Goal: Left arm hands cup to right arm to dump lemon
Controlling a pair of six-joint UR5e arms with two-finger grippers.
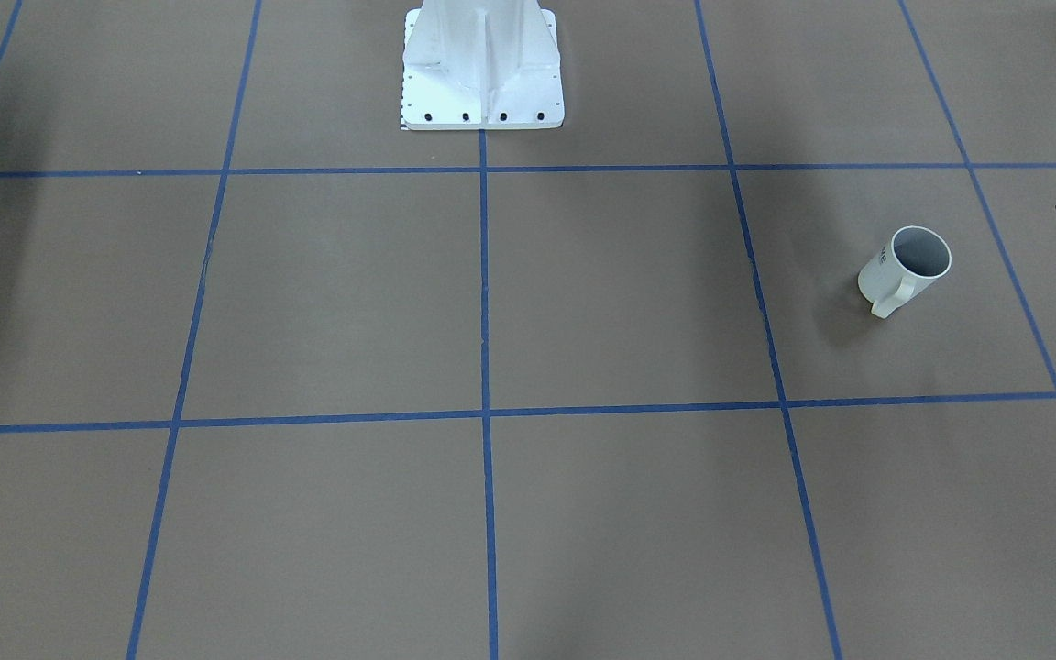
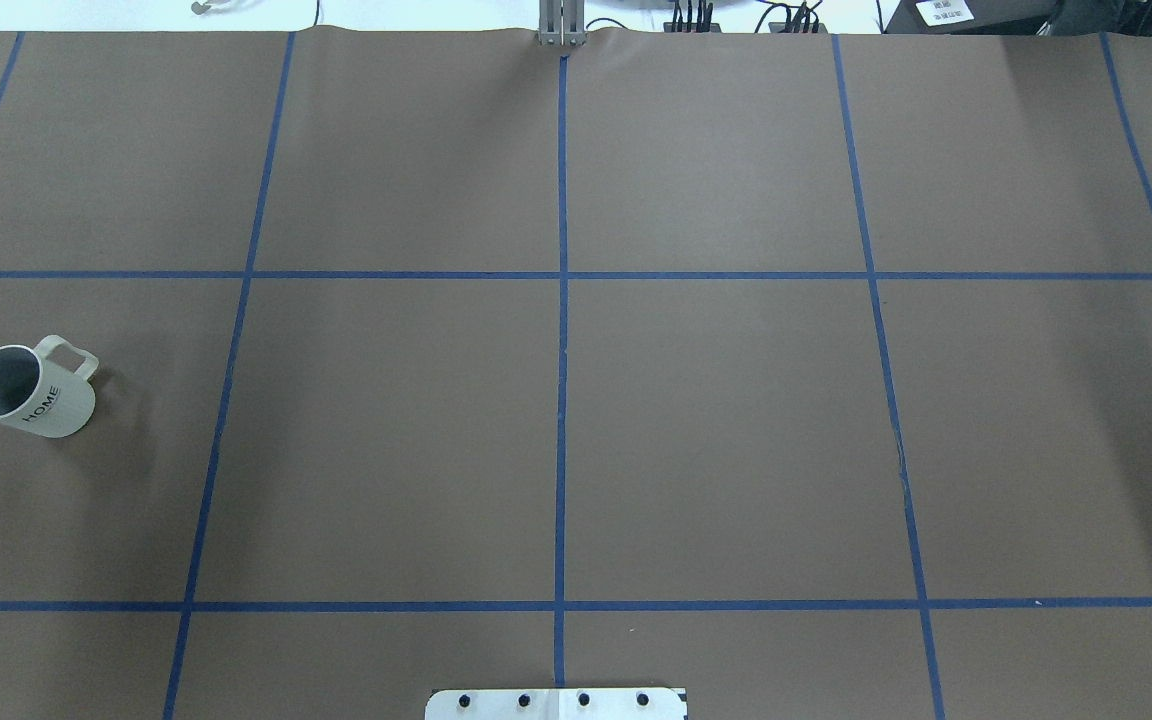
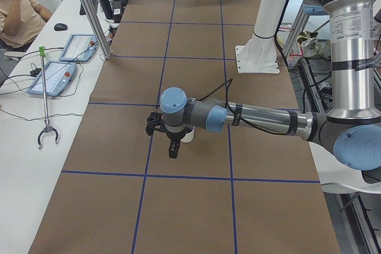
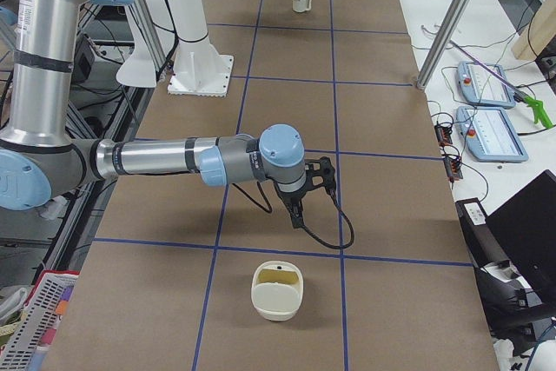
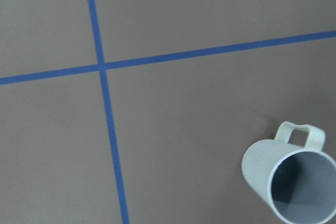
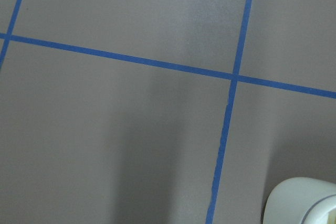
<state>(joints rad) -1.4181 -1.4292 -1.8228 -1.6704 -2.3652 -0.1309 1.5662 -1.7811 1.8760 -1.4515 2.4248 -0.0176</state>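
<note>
The cup (image 2: 28, 392) is a small off-white mug with a greyish inside, a squarish looped handle and the word HOME in black on its side. It stands upright on the brown table (image 2: 716, 420), far out on the robot's left, in the middle row of the blue-taped squares. Its handle is turned away from the robot's base and toward the middle of the table. The left claw (image 3: 172, 149) hangs pointing down near the cup and hides part of it in the left side view. In the front view the cup stands free with nothing around it. The left claw is fully open. The right claw (image 4: 296, 217) hangs over bare table at the other end, apart from a cream tub (image 4: 276, 291), and it is fully open too.
</note>
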